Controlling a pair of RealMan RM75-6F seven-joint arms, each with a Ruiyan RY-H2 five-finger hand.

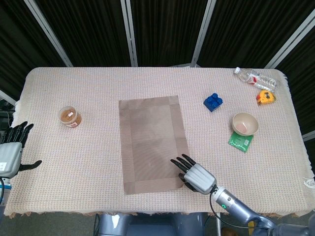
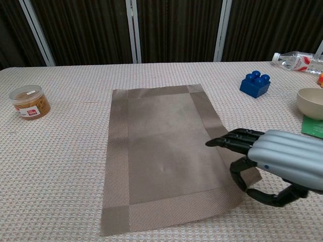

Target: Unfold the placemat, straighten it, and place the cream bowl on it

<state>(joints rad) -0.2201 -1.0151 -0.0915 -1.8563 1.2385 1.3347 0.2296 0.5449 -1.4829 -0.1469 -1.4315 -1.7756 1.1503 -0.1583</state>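
Two hands appear: our right hand point(image 2: 272, 164) pinches the near right corner of the placemat point(image 1: 152, 145) (already unfolded, slightly skewed), our left hand point(image 1: 11, 152) idles spread. We should drag gently to square it. Beyond the right hand sits the cream bowl point(image 1: 245, 123).

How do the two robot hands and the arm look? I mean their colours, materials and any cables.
The right hand has a ribbed silver-grey back and black fingers. Its wrist in the head view is blue-grey metal with a small green light and a thin black cable beside it. The left hand, at the table's left edge, looks the same: a pale grey back and black fingers.
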